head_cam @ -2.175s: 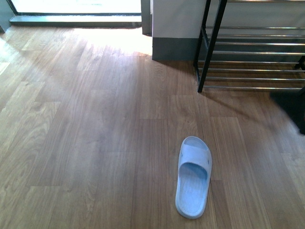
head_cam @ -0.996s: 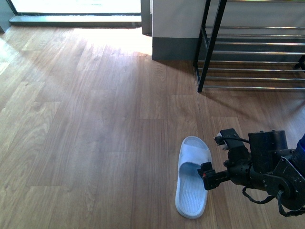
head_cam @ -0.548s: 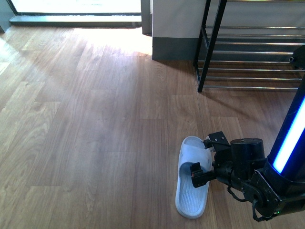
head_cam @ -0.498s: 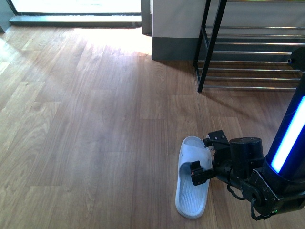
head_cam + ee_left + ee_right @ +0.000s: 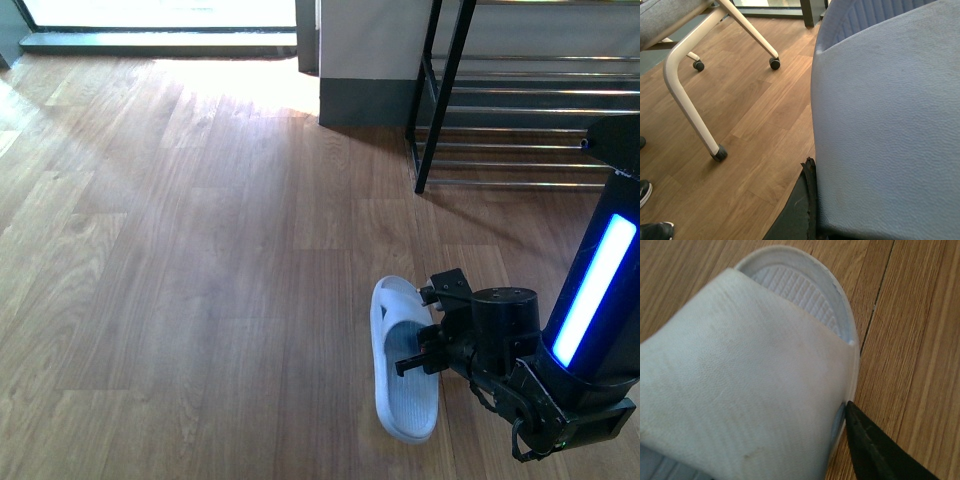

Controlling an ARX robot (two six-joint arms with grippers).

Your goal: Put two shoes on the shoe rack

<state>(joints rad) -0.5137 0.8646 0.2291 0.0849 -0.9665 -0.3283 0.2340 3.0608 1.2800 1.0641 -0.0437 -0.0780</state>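
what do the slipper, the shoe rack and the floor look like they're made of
The slipper looks like soft moulded rubber or foam: pale blue, matte, ribbed footbed, finely grained strap. The shoe rack is metal: shiny chrome rods in a black painted frame. The floor shows wood-grain planks with a satin sheen; real wood or laminate is unclear.

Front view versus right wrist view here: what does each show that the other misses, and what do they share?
Only the front view: the shoe rack, the right arm with its blue light strip, and the right end effector at the slipper strap. Only the right wrist view: the ribbed toe footbed up close and one dark fingertip at the slipper's edge. Both: the pale blue slipper on the wooden floor.
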